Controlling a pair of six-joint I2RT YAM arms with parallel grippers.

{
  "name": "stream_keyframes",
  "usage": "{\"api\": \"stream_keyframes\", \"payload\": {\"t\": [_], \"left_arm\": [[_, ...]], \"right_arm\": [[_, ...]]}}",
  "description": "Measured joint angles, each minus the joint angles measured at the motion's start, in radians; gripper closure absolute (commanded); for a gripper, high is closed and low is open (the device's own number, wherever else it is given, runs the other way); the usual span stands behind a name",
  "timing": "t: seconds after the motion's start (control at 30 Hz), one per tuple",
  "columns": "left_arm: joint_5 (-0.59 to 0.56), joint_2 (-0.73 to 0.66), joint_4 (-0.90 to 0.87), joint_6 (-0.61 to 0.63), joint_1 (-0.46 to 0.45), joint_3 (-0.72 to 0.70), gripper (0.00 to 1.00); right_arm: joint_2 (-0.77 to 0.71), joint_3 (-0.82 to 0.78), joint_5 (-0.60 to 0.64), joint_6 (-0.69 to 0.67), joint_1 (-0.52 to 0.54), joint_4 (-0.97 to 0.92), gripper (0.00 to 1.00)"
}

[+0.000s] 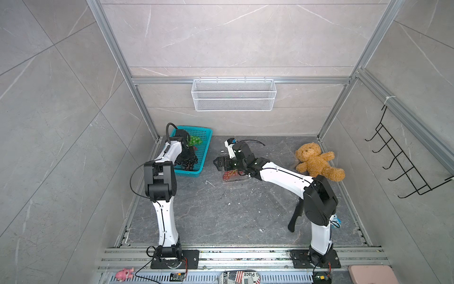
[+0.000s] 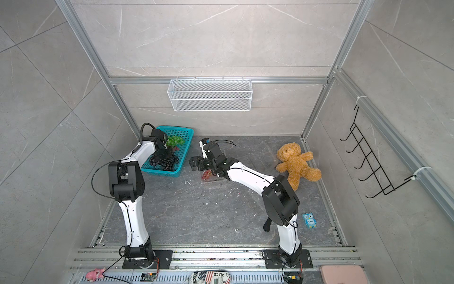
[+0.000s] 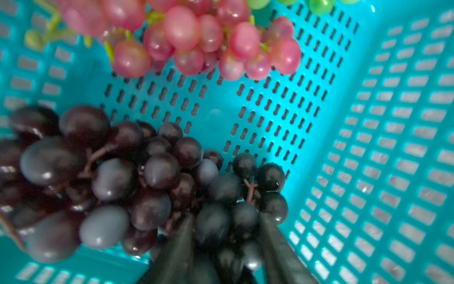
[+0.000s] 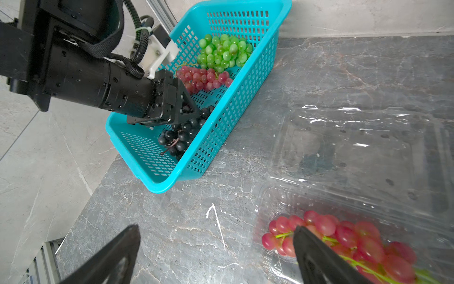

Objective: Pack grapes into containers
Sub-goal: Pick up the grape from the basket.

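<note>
so the left gripper (image 3: 227, 221) is down in the teal basket (image 1: 205, 147) at the table's 10 o'clock, fingers pinched around the dark purple bunch (image 3: 152, 172). The right gripper (image 4: 216, 228) hangs spread wide, gripping nothing, at the edge of the open clear container (image 4: 270, 196) near centre, with the red grapes (image 4: 326, 226) inside it.

Teddy bear (image 1: 317, 161) and teal basket (image 1: 189, 173) rest well apart.

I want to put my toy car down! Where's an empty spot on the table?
The bare patch of table lies between left arm and right arm, on the robot's side of the teal basket and clear container. Crowded: the basket holds four grape bunches plus the left gripper; the right gripper hovers by the container.
</note>
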Motion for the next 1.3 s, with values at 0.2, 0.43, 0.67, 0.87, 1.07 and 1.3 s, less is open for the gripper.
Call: {"api": "stream_keyframes", "payload": {"t": [0.2, 0.43, 0.67, 0.87, 1.07, 1.3], "left_arm": [[0.014, 0.0, 0.007, -0.002, -0.001, -0.013, 0.77], [0.018, 0.0, 0.011, -0.003, -0.001, -0.017, 0.94], [0.027, -0.019, -0.001, -0.003, -0.001, -0.017, 1.0], [0.038, -0.112, -0.037, -0.003, -0.001, -0.018, 1.0], [0.067, -0.22, -0.05, -0.004, -0.001, -0.017, 1.0], [0.133, -0.289, -0.052, -0.026, -0.003, -0.012, 1.0]], "right_arm": [[0.0, -0.008, 0.002, 0.0, 0.0, -0.003, 0.0], [0.0, -0.038, 0.013, 0.0, 0.0, -0.004, 0.0], [0.0, -0.049, 0.023, 0.002, 0.0, -0.004, 0.0], [0.0, -0.049, 0.024, 0.009, 0.0, -0.012, 0.0], [-0.01, -0.049, 0.039, 0.01, 0.0, -0.045, 0.01], [-0.061, -0.049, 0.066, 0.016, -0.003, -0.08, 0.01]]}}
